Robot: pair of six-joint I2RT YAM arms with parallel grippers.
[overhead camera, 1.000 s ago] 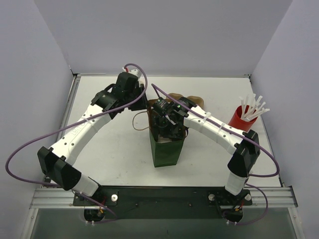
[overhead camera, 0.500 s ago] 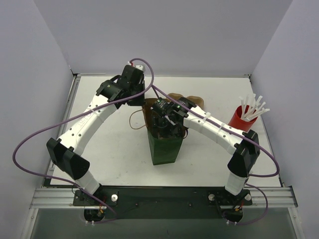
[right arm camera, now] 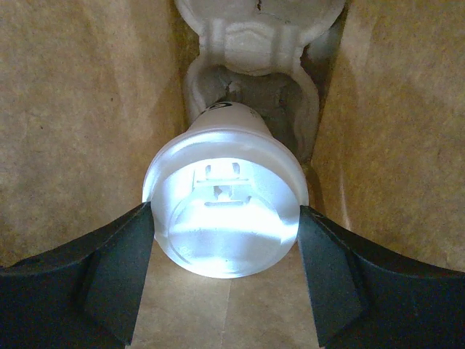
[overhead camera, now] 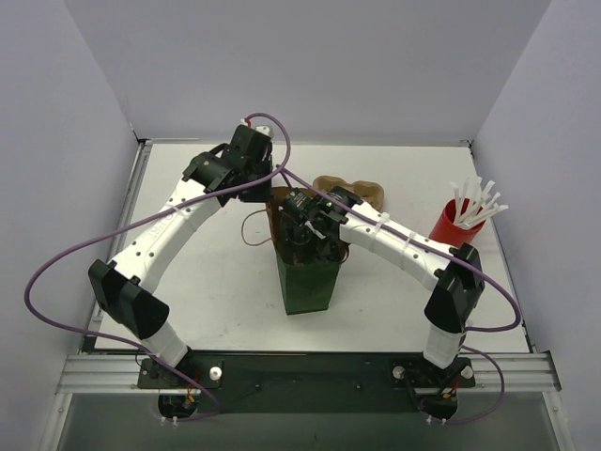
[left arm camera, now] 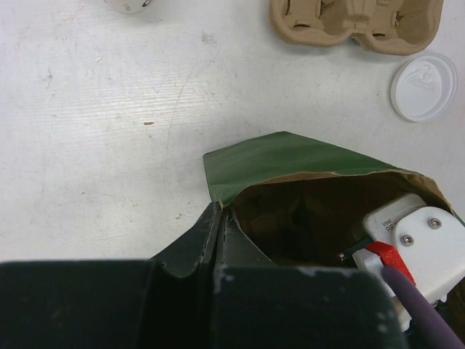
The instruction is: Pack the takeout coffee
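The takeout coffee [right arm camera: 225,207], a small white cup under a round white lid, hangs inside the paper bag [overhead camera: 305,287], which is green outside and brown within. My right gripper [right arm camera: 227,218] is shut on it, one dark finger pressed against each side of the lid. From above, the right gripper [overhead camera: 306,237] reaches down into the bag's mouth and hides the cup. My left gripper [left arm camera: 219,218] is shut on the bag's back rim, seen from above at the left gripper [overhead camera: 270,194]. The bag's green flap [left arm camera: 290,156] stands just beyond those fingers.
A brown cardboard cup carrier [overhead camera: 362,190] lies behind the bag, with a loose white lid [left arm camera: 423,86] beside it. A red cup of white straws [overhead camera: 455,224] stands at the right. A pale moulded shape [right arm camera: 254,43] lies deeper in the bag.
My left gripper has turned a little at the bag's back rim and closed on it. The bag's mouth stands more upright. The right gripper has kept the cup in the bag.
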